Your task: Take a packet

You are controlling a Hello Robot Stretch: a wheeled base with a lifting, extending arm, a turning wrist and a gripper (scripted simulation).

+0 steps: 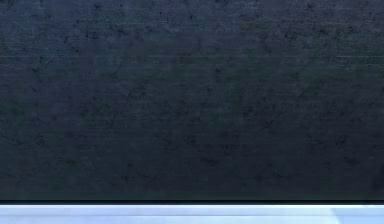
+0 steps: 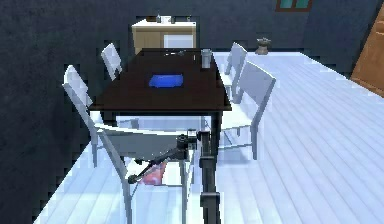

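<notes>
Blue in colour, a flat thing (image 2: 165, 81) is seen lying near the middle of the dark desk (image 2: 120, 98) in the arm side view; it may be the packet, though its shape is too coarse for that to be settled. A small grey cup (image 2: 206, 58) is set upright at the desk's far corner, well apart from the flat blue thing. White chairs are placed around the desk: two on the view's left (image 2: 78, 92), two on its right (image 2: 255, 88), and one at the near edge (image 2: 120, 142).

The arm (image 2: 208, 190) is shown as a dark bar that rises from the bottom edge to the near side of the desk. The hand (image 2: 158, 160) is seen low, beside the near chair and below the level of the desk's top. A small pink thing (image 2: 152, 177) is seen just under the fingers, on the chair's seat. With the chair and the pink thing at and behind it, it cannot be told how far open the hand is, nor whether anything is held by it.

Beyond the desk a pale cabinet (image 2: 160, 38) is set against the dark wall (image 2: 50, 40), with small things on its top. A small dark thing (image 2: 263, 44) is set on the pale floor (image 2: 310, 140) by the wall, and an orange door (image 2: 372, 55) is cut by the right edge.

In the forward view a dark wall (image 1: 190, 100) is met close up, with a pale strip of floor (image 1: 190, 214) below it.
</notes>
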